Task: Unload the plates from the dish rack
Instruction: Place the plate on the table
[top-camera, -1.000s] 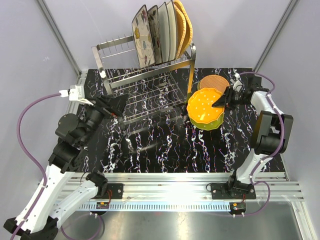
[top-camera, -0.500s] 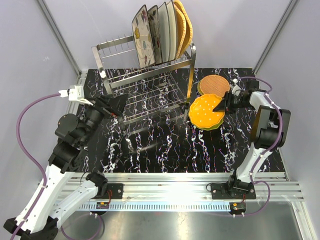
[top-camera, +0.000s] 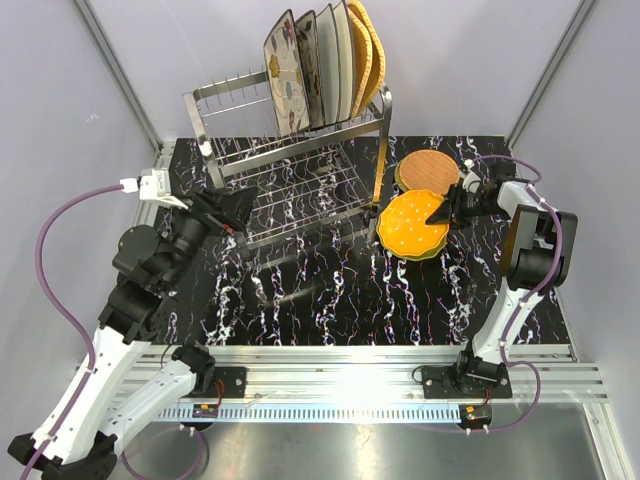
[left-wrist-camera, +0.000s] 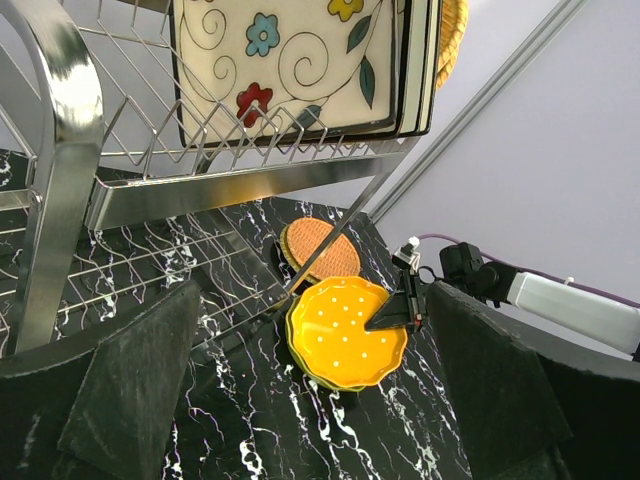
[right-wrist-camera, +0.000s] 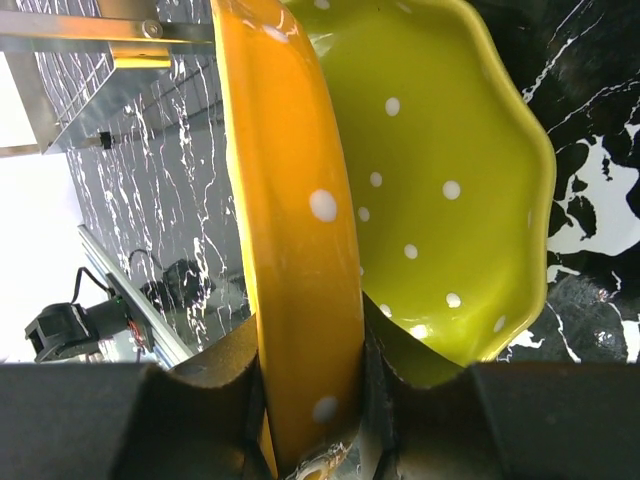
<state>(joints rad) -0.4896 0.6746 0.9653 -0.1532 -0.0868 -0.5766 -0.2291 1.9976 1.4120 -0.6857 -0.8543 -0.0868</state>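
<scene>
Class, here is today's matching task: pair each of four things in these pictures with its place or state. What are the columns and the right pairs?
Things
1. orange dotted plate
2. round woven plate
3. floral plate
4. left gripper

Place or state
A. standing upright on top of the dish rack
B. open, holding nothing
C. rim pinched by the right gripper
D. lying flat on the table

Pairs: 1-C, 2-D, 3-A, 4-B
</scene>
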